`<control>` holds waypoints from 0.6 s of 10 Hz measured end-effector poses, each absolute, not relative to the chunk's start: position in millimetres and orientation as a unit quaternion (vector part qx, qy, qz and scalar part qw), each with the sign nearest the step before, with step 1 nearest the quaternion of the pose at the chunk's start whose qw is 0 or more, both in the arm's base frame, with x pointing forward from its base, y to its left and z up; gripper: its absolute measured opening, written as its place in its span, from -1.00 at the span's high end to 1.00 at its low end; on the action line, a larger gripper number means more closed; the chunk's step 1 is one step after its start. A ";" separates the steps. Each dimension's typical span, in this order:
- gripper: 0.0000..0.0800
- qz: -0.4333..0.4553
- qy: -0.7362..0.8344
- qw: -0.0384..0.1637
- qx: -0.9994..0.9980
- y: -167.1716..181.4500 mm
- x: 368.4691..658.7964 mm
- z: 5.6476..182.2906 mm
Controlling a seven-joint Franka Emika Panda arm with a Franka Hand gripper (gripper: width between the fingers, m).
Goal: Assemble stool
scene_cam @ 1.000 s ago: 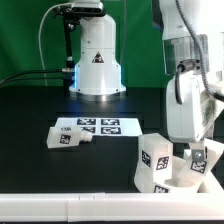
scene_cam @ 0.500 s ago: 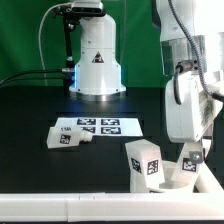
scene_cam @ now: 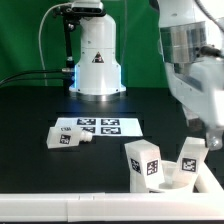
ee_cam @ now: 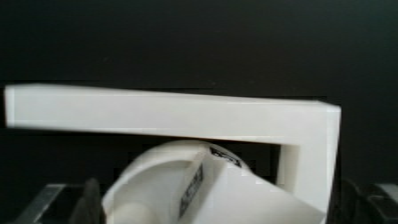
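The stool's round white seat [scene_cam: 176,182] lies at the exterior view's lower right against the corner rail. One tagged leg [scene_cam: 145,160] leans to the left in it. A second leg [scene_cam: 189,158] leans tilted in the seat, just below my gripper [scene_cam: 208,140]. In the wrist view this leg [ee_cam: 178,185] shows between the dark fingers [ee_cam: 68,202], which stand wide apart at either edge; the gripper [ee_cam: 222,208] looks open around it. A third leg [scene_cam: 68,138] lies loose on the table at the left.
The marker board [scene_cam: 102,126] lies mid-table next to the loose leg. The long white corner rail [scene_cam: 60,205] runs along the table's front edge and shows as an L shape in the wrist view [ee_cam: 178,110]. The robot base [scene_cam: 97,60] stands behind.
The arm has risen and swung, so the gripper now sits higher above the second leg. That leg now leans less. The seat and first leg shifted slightly left earlier.
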State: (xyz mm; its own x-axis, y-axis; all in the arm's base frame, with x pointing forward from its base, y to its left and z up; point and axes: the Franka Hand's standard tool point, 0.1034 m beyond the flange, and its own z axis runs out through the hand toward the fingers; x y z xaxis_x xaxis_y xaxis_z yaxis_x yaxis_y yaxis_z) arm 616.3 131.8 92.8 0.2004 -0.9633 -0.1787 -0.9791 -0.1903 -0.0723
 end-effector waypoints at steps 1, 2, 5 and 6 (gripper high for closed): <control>-0.62 0.044 0.618 0.085 -0.780 130.8 616.5 91.9; -0.62 0.040 0.591 0.084 -0.801 129.8 616.6 91.8; -0.62 0.002 0.396 0.067 -0.916 130.4 620.9 101.3; -0.62 -0.037 0.290 0.070 -0.954 132.2 628.1 106.7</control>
State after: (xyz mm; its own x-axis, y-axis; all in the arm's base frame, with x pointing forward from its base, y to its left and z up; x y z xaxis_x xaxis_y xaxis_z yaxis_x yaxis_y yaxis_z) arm 628.1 132.2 106.7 0.8291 -0.5583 0.0297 -0.5481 -0.8222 -0.1539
